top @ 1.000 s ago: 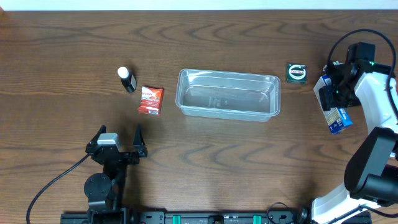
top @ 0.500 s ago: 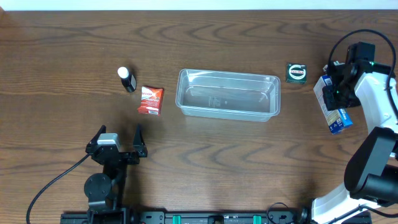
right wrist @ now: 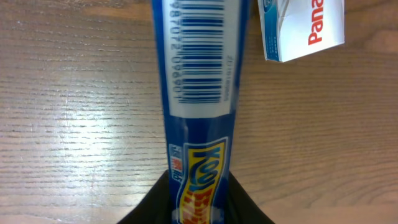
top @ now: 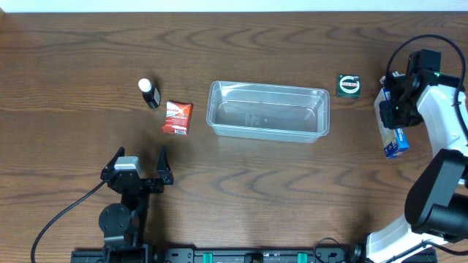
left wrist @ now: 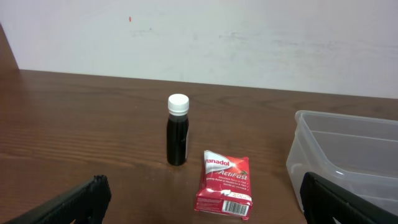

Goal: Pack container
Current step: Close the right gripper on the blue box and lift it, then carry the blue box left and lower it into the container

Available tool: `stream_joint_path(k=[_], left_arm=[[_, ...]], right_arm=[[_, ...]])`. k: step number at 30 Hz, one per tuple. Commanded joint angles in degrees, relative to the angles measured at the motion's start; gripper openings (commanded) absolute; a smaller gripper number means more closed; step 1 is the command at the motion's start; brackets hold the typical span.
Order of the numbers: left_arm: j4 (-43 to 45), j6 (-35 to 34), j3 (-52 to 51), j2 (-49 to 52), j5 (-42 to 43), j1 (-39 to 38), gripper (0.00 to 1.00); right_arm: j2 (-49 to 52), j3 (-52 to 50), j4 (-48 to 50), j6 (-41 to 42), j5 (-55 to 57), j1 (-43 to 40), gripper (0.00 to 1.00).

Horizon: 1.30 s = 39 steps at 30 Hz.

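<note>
Since the frame a second earlier, the blue box [top: 395, 140] at the right edge of the table [top: 73, 204] has swung from a slant to lie almost straight toward the near edge, and it shows a narrower face to the overhead camera. The right gripper [right wrist: 198, 202] is clamped on this box: in the right wrist view its two dark fingers [right wrist: 155, 200] press against either side of the box's narrow blue body, with the barcode panel running away from them above the wood. A white carton [right wrist: 303, 25] with red lettering lies just beside the far end of the box. The left gripper [top: 140, 151] sits near the front left of the table with its jaws spread wide, holding and touching nothing. The container [top: 216, 109], a clear shallow tub, stands upright at the middle of the table, well apart from the right gripper and to its left, with a small green-and-black packet [top: 349, 85] between them near the tub's far right corner. From the left gripper the tub lies ahead and to the right; a red sachet [left wrist: 224, 183] and an upright dark bottle [left wrist: 177, 130] with a white cap stand to the left of the tub.
</note>
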Motion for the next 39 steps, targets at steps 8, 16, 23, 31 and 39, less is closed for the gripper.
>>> stream_joint_path(k=[8,16,23,31,39], left_arm=[[-1.9,-0.3,-0.9,-0.3,1.0,0.2,0.98],[-1.9,-0.3,-0.9,-0.3,1.0,0.2,0.98],[-1.9,-0.3,-0.9,-0.3,1.0,0.2,0.98],[-1.9,-0.3,-0.9,-0.3,1.0,0.2,0.98],[-1.9,-0.3,-0.9,-0.3,1.0,0.2,0.98]], right_arm=[[-1.3,1.4,-0.4,0.4,0.3,0.6,0.17],[-4.7,8.4,-5.7,0.4,0.1,4.6,0.20],[-6.7,19.7,-12.3,0.4,-2.5,9.5,0.12],[-6.8,29.6,-14.4,-1.4,-14.5,18.8,0.08],[-6.7,29.3,-14.2,-14.8,-15.5,30.4,0.16]])
